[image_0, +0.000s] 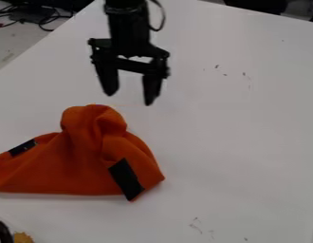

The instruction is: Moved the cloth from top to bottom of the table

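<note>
We see pincer (129, 98) hanging over counter (241, 133), fingers wide apart. Orange cloth (80, 166) on counter, camera side of pincer, apart from it, bunched peak nearest pincer, two black patches (126, 179) showing.

Orange cloth (70, 161), bunched and unevenly folded. You see it lying on the near left part of the table (228, 142), its left end reaching the edge of your view. A rounded fold rises at its far side, with creases running down from it; the near edge is nearly straight. You can distinguish two dark patches, the larger at the near right corner, the smaller toward the left end.
</note>
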